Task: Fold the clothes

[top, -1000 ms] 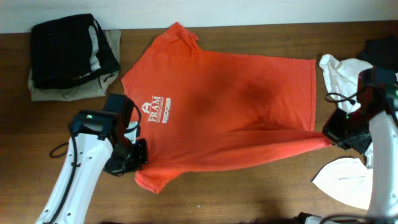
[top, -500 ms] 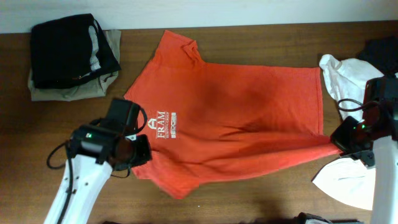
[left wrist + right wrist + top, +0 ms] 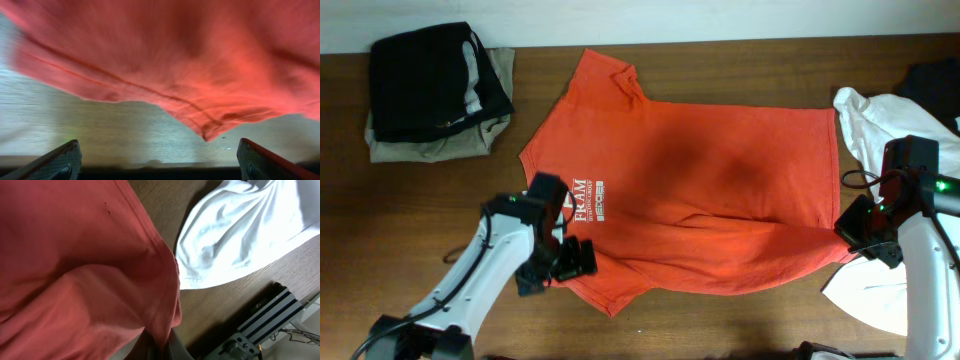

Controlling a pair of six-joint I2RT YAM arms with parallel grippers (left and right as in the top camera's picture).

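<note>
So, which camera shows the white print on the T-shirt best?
Overhead: the print on the T-shirt is mostly in view, its left edge hidden by the left gripper. The left wrist view shows only a blurred orange hem; the right wrist view shows only plain orange cloth, no print.

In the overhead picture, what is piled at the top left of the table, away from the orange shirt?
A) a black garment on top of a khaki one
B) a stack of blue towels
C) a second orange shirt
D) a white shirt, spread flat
A: the overhead view shows a black garment lying on a khaki one, apart from the orange T-shirt.
</note>
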